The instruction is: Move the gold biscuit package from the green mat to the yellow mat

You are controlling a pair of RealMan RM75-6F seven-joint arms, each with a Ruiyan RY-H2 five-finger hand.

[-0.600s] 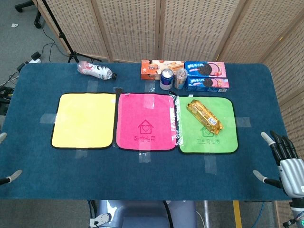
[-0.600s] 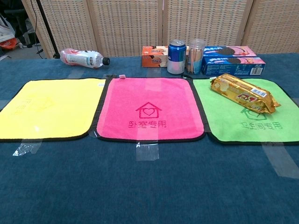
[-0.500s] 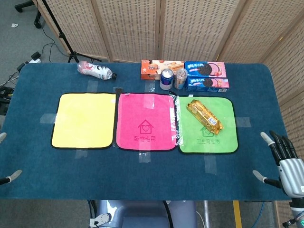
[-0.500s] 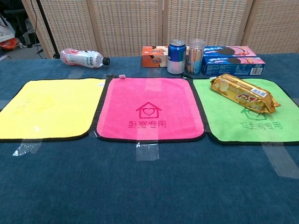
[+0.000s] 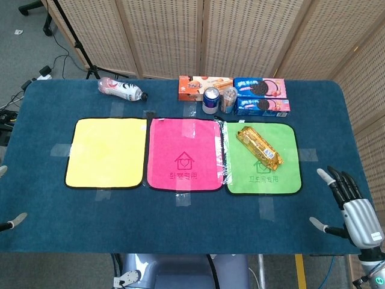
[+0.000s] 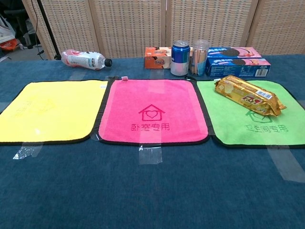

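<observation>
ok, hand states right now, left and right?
Left hand: only fingertips show at the frame edge, cannot tell.
Right hand: open, fingers spread, holding nothing, near the table's right edge.

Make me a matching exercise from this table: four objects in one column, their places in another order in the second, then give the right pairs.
Things:
1. gold biscuit package
2. plastic bottle
3. blue can
4. right hand

Places:
A. lying on its side behind the yellow mat
B. at the table's near right corner, holding nothing
C. lying on the green mat
D. standing behind the pink mat, beside the snack boxes

Pairs: 1-C, 2-A, 3-D, 4-B
</observation>
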